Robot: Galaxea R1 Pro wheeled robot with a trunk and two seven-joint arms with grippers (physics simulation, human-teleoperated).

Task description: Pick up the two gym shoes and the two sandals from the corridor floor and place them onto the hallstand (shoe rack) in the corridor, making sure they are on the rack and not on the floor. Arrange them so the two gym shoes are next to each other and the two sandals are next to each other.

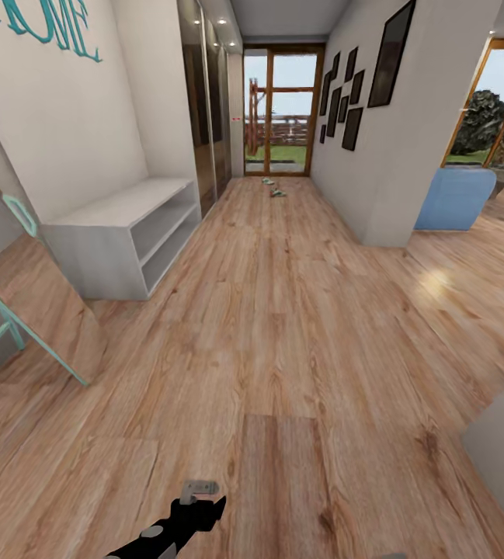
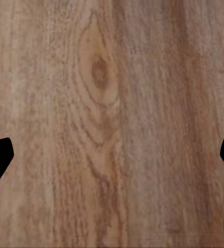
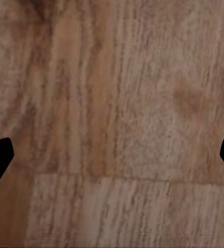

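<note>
Stage: I judge this the approach; nothing is carried and the rack is bare.
Gym shoes (image 1: 274, 187): small pale-and-green shapes on the floor at the far end of the corridor, just before the glass door. Too small to tell how they are turned, or whether both are there.
Sandals: I cannot make them out among the far shapes.
Hallstand (image 1: 119, 210): low white open unit against the left wall, nearer to me than the shoes; flat top and both shelf levels bare.
Corridor floor (image 1: 283, 326): wood planks, open run between me and the door.
Left gripper (image 2: 112, 155): jaws spread wide, fingertips at the two edges of the left wrist view, plank grain between them, nothing held. In the head view the arm sits low at the bottom edge.
Right gripper (image 3: 112, 157): jaws likewise spread wide over bare planks, nothing held.
Door (image 1: 280, 109): wood-framed glass behind the shoes; it limits how far I can drive.
Wall corner (image 1: 376, 225): juts in from the right.
Method: I would drive straight down the middle, well apart from the hallstand and the corner, and stop short so the shoes lie in front of the base. Keep both grippers wide until one is over a shoe.
Risk: rolling up too close could nudge the shoes.
</note>
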